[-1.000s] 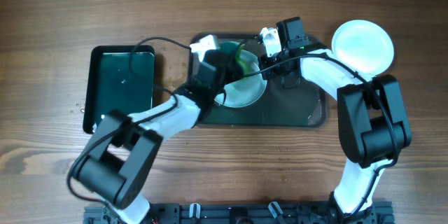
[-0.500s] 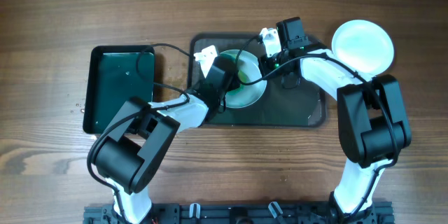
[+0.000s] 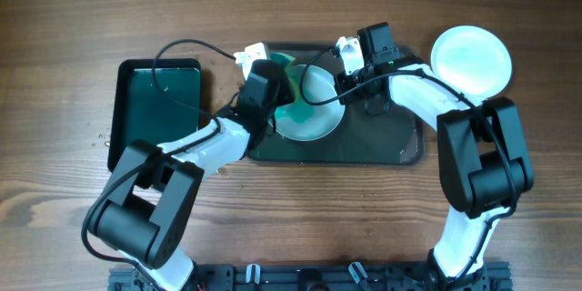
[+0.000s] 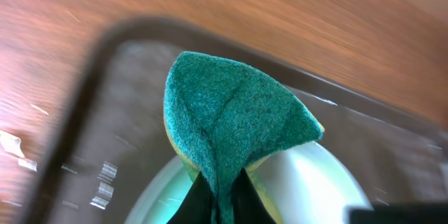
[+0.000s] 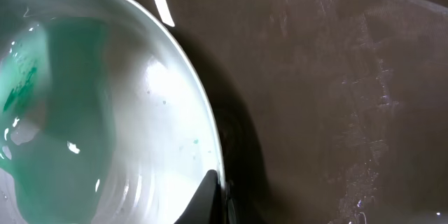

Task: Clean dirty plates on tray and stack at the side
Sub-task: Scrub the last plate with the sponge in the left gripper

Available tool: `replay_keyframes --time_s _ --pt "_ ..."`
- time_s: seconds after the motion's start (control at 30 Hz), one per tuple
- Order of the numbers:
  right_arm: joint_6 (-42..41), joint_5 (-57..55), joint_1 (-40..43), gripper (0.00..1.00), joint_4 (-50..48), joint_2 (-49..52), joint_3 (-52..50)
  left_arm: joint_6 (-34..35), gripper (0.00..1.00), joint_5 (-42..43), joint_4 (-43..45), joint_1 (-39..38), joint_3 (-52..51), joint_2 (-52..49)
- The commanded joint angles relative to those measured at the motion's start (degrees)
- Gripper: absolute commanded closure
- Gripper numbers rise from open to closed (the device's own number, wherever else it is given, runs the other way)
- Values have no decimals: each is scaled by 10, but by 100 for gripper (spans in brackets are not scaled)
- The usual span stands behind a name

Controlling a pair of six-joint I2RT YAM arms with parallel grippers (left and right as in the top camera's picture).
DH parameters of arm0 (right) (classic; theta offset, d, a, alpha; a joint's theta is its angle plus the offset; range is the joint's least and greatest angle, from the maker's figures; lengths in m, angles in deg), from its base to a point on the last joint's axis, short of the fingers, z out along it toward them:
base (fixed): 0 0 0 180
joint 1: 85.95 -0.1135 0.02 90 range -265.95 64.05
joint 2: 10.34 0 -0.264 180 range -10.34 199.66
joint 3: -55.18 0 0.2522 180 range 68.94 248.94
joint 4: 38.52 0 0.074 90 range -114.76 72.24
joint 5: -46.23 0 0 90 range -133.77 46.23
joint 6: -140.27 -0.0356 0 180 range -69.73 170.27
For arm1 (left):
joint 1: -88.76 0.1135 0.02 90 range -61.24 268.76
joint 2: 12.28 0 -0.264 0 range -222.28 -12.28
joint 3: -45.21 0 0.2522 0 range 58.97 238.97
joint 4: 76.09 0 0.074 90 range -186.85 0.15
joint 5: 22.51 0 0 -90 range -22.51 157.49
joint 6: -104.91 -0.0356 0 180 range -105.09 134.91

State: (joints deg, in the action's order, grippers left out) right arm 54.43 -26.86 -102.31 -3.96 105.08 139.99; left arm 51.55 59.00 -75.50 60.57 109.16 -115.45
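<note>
A pale plate (image 3: 314, 118) is on the dark grey tray (image 3: 391, 141), tipped up at its right side. My right gripper (image 3: 346, 80) is shut on the plate's right rim; in the right wrist view the jaws (image 5: 220, 199) pinch the rim of the plate (image 5: 105, 112), which carries teal smears at its left. My left gripper (image 3: 271, 71) is shut on a green sponge (image 3: 284, 59) at the plate's far-left edge. In the left wrist view the folded sponge (image 4: 231, 126) stands from the jaws (image 4: 220, 206) over the plate (image 4: 315, 189). A white plate (image 3: 470, 59) lies right of the tray. No third plate shows.
A smaller black tray with green inside (image 3: 159, 114) lies left of the grey tray. Black cables loop from both wrists, the left one out left of the grey tray, the right one over the plate. The grey tray's right half (image 5: 336, 77) is wet and streaked.
My left gripper has moved slightly left with the sponge, to the plate's far-left edge. The right gripper and plate have stayed put.
</note>
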Motion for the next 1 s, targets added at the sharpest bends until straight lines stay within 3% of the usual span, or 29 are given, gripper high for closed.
replay_keyframes --time_s 0.0,0.17,0.27,0.4,0.57,0.63,0.73,0.83,0.97 --pt "2 -3 0 96 3 15 5 93 96 93 4 -14 -3 -24" --pt "2 -3 0 96 2 15 5 74 96 84 -7 -30 -3 -51" --pt "2 -3 0 96 2 15 5 52 96 -9 -61 -24 -3 -52" --pt "4 -6 0 96 2 15 5 -38 96 -149 -107 -13 -2 -49" --pt "4 -8 0 96 2 15 5 -95 96 -188 -108 -8 -2 0" --pt "4 -8 0 96 2 15 5 -92 96 -163 -100 -9 -2 30" --pt "3 -8 0 96 2 15 5 -83 96 -30 -94 -8 -2 49" --pt "4 -7 0 96 2 15 5 -4 96 90 -96 -9 -3 31" --pt "3 -7 0 95 -4 15 5 58 96 117 -61 -21 -3 -20"
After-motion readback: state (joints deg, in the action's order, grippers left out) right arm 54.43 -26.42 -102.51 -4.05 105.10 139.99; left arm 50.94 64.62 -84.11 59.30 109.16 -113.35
